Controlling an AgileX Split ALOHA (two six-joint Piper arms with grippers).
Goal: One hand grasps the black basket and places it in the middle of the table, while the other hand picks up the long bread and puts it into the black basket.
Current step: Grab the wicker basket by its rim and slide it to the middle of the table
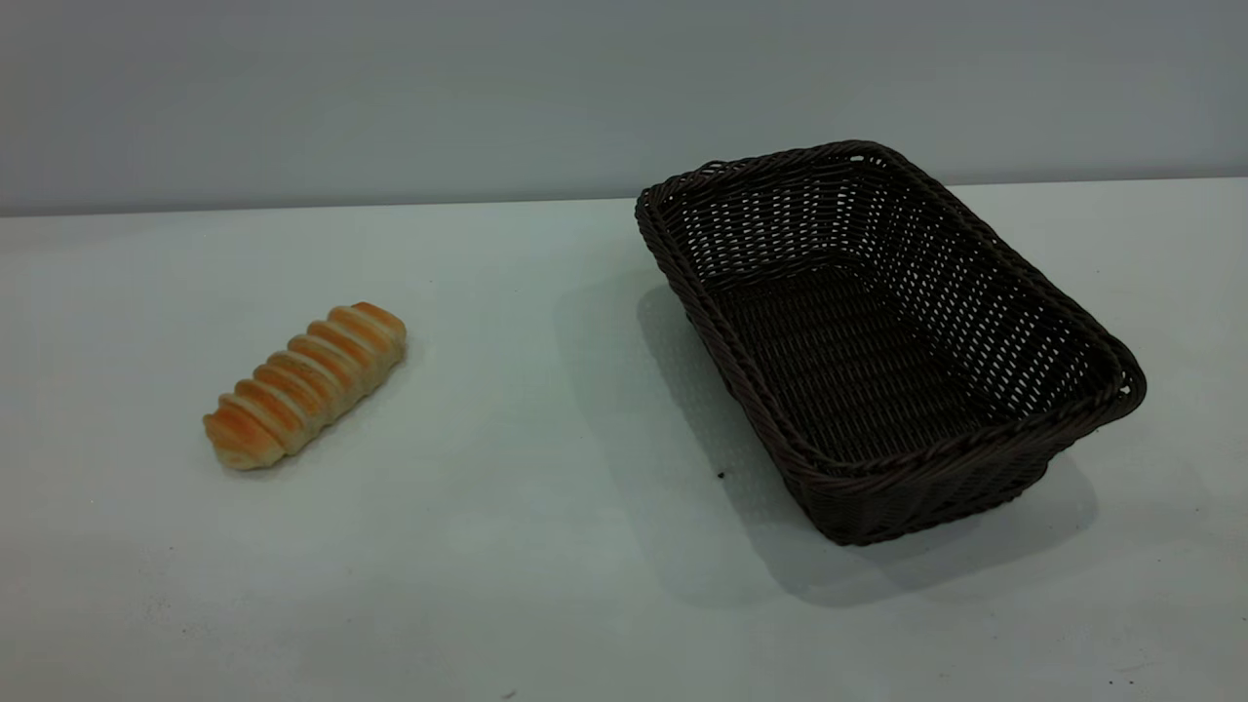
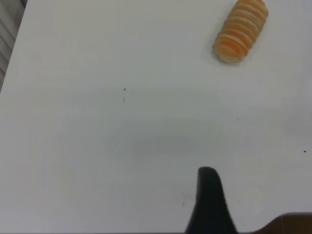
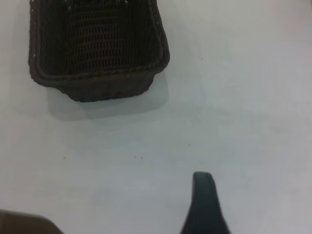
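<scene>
The long bread lies on the left of the table, a golden ridged loaf set on a diagonal. The black basket stands empty and upright on the right, turned at an angle. Neither gripper appears in the exterior view. In the left wrist view only a black tip of my left gripper shows above bare table, well short of the long bread. In the right wrist view a black tip of my right gripper hangs over the table, apart from the black basket. Nothing is held.
A plain grey wall runs behind the table's far edge. A few dark specks dot the tabletop near the basket. A broad bare stretch of table lies between bread and basket.
</scene>
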